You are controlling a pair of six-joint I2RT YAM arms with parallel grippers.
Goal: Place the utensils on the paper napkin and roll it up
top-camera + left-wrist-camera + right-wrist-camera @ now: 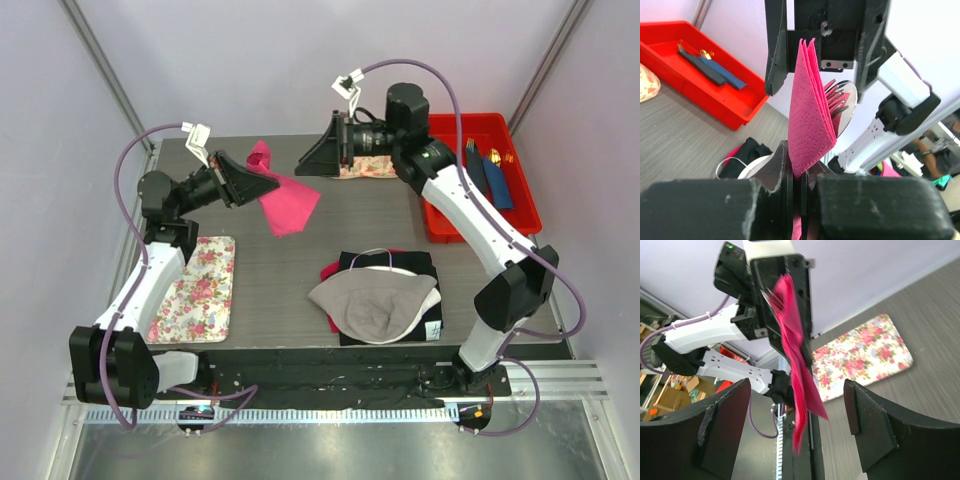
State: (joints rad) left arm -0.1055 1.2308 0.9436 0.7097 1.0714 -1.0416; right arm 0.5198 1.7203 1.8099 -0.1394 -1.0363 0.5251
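Observation:
My left gripper [272,186] is raised above the table and shut on the folded bright pink paper napkin [291,206]. In the left wrist view the jaws [799,169] pinch the napkin's [810,115] lower corner. Silver fork tines [833,93] and a shiny spoon bowl [848,99] stick out beside its far folds. The tines also show in the right wrist view [770,296] next to the napkin [799,370]. My right gripper [303,164] is open and empty, facing the napkin from the right, close but not touching; its jaws [796,390] stand wide apart.
A floral mat [199,287] lies front left. A pile of dark cloth with a grey cap [377,300] sits front centre. A red tray [484,175] at the right holds navy napkin rolls and gold utensils. Another floral mat [259,154] lies at the back.

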